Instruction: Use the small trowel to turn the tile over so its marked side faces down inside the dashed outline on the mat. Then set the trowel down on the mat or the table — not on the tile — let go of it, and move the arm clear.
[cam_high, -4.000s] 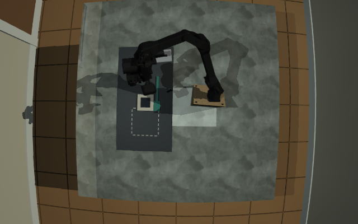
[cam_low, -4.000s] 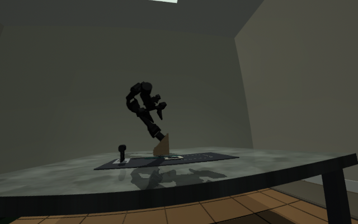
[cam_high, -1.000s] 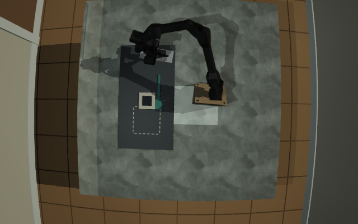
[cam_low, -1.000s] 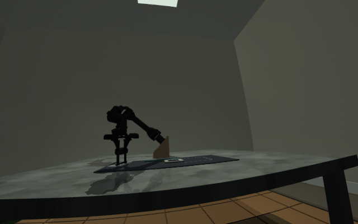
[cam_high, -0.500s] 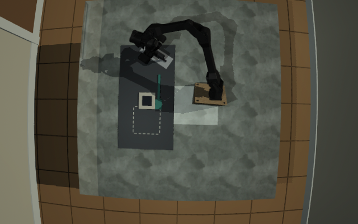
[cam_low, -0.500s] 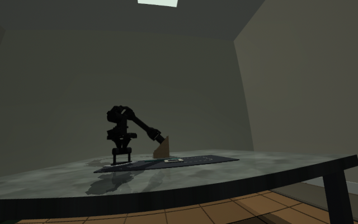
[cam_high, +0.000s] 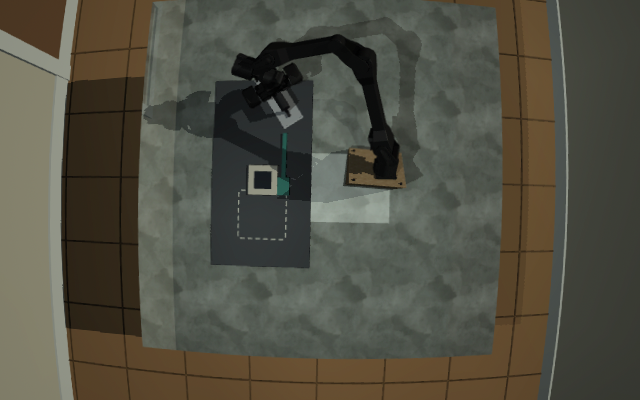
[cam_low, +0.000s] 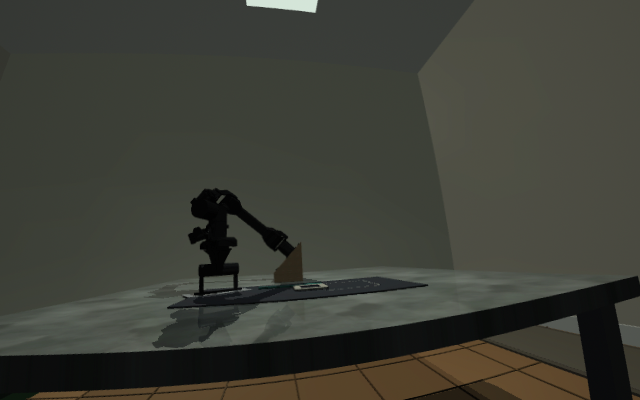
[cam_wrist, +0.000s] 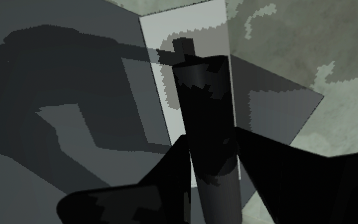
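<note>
We see a gray table (cam_high: 400, 280) with a dark mat (cam_high: 235, 250). The tile (cam_high: 262, 180) lies marked side up, just above the dashed outline (cam_high: 262, 238). Our gripper (cam_high: 282, 107) squeezes the trowel (cam_high: 284, 155) handle.

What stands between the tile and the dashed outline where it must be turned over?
Nothing visible does. The tile lies marked side up at the dashed outline's upper edge, and the mat inside the outline is bare. The trowel is at the mat's upper end, its handle end held in the tool.
</note>
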